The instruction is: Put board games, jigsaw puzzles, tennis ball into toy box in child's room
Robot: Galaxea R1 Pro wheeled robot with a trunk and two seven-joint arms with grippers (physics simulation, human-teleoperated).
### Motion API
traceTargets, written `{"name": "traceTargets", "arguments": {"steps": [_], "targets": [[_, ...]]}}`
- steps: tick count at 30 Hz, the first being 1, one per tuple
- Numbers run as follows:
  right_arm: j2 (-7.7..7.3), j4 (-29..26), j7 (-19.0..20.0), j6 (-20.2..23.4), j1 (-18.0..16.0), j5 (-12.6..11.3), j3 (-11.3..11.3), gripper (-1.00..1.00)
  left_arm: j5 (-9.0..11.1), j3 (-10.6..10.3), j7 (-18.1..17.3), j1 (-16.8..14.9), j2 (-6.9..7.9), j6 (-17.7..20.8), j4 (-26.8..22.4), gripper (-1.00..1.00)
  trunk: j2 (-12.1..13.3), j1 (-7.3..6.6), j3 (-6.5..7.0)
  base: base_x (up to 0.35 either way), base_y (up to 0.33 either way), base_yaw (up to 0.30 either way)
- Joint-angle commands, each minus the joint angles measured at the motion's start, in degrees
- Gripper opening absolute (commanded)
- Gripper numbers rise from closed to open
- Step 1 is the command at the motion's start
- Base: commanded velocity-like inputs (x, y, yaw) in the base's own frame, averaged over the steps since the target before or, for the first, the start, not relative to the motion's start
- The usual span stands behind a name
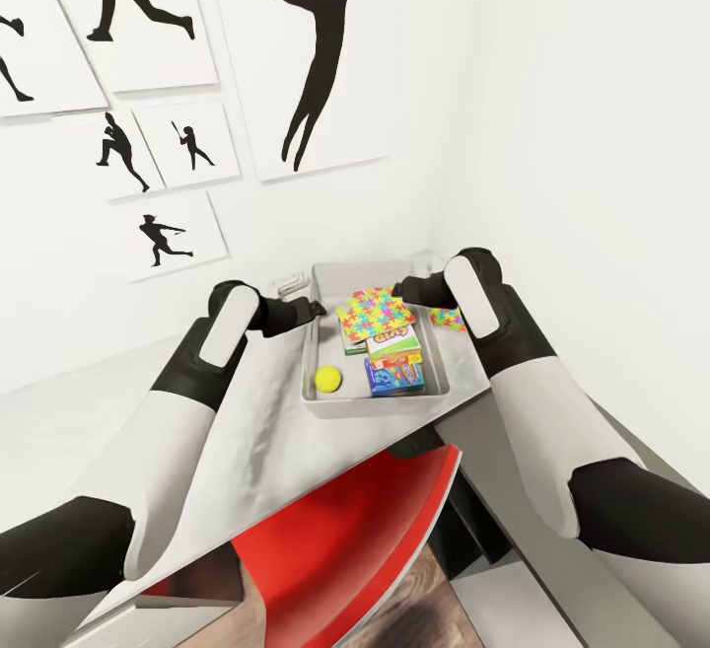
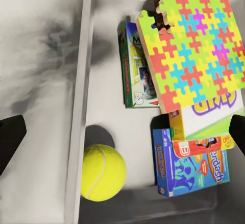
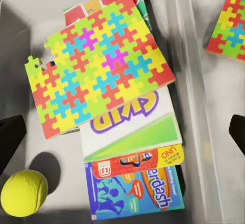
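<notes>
Lying already inside the toy box (image 1: 308, 384) on the table (image 1: 247, 431): the tennis ball (image 1: 328, 378) resting near the left wall, the blue board game (image 1: 396, 376) at the near end, the white-green board game (image 1: 394, 340) partly overlapping it, and a green-edged board game (image 2: 133, 65) peeking out beside them. Topping that stack, one jigsaw puzzle (image 1: 373, 311), sitting slightly askew with a corner overhanging the boxes.

Remaining outside: the second jigsaw puzzle (image 1: 449, 318), lying flat on the table just beyond the right wall of the box, partly hidden behind the right forearm in the head view and showing at a corner of the right wrist view (image 3: 228, 22). Judging by this, leaving one toy of six to go.

Hovering over the box, the left tool (image 1: 314, 310) near the left rim and the right tool (image 1: 399, 288) over the far end, both with fingers spread wide and carrying nothing.

Looking tight on the right: the stray puzzle sitting in a narrow strip between the box wall and the white room wall (image 1: 592, 135), so probably needing a reach across the rim. Lying thin and flat too, likely calling for sliding to an edge or tipping against the box wall. Offering more open table on the left side of the box
</notes>
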Motion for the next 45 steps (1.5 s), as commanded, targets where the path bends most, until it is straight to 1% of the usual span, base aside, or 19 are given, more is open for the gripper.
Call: {"name": "traceTargets", "arguments": {"steps": [1,14,28,45], "targets": [[0.0,0.4,-0.6,0.1,-0.1,-0.6,0.1,1.0,0.6,-0.1,0.6,-0.1,0.01,0.0,0.2,1.0,-0.1,0.03,-0.1,0.0,0.0,0.0],[0.11,4.3,-0.6,-1.0,-0.4,-0.6,0.2,1.0,0.4,-0.3,0.5,-0.4,0.19,-0.2,2.4,1.0,-0.1,0.03,-0.1,0.0,0.0,0.0],[-0.04,5.0,-0.6,-1.2,-0.3,-0.6,0.5,1.0,0.4,-0.6,0.3,-0.5,0.43,-2.2,4.6,1.0,-0.1,0.03,-0.1,0.0,0.0,0.0],[-0.29,6.0,-0.6,-0.9,-0.2,-0.6,0.5,1.0,0.4,-0.6,0.2,-0.5,0.46,-2.7,5.4,1.0,-0.1,0.03,-0.1,0.0,0.0,0.0]]}}
